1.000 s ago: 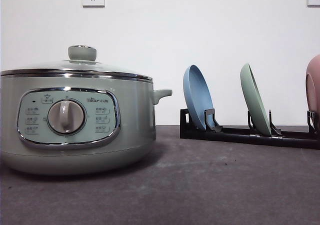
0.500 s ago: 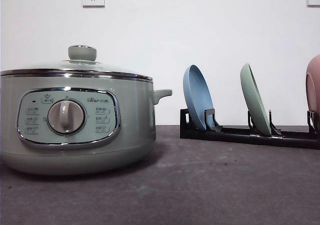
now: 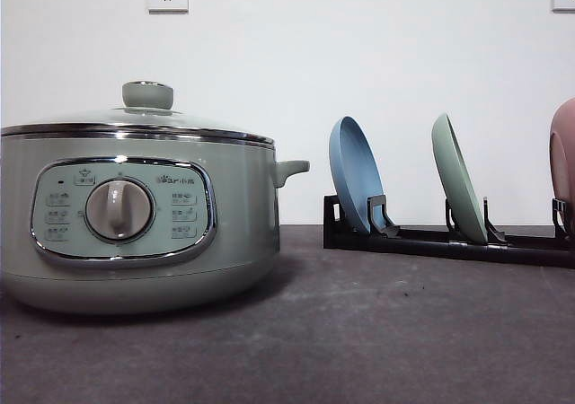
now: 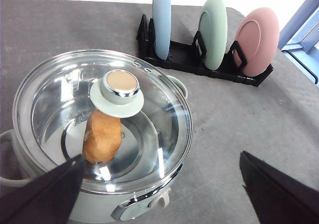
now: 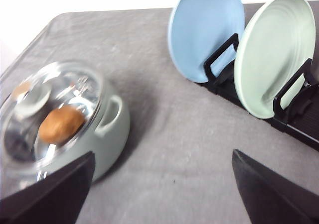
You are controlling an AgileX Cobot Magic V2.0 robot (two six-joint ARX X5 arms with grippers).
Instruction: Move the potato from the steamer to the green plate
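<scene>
The pale green steamer (image 3: 243,206) stands at the table's left with its glass lid (image 3: 135,121) on. Through the lid, the orange-brown potato (image 4: 102,142) lies inside on the steel bottom; it is also seen from the right wrist as potato (image 5: 60,124). The green plate (image 3: 458,188) stands on edge in a black rack (image 3: 449,242), to the right of the steamer. My left gripper (image 4: 161,158) hovers open short of the steamer (image 4: 188,129), fingers wide apart and empty. Open and empty too, my right gripper (image 5: 163,154) hangs over bare table between the steamer (image 5: 112,139) and the green plate (image 5: 274,55).
A blue plate (image 3: 355,175) stands in the rack left of the green one, and a pink plate (image 3: 564,162) stands at its right end. The lid's green knob (image 4: 121,87) sits over the potato. Grey table (image 3: 404,332) lies in front of the rack.
</scene>
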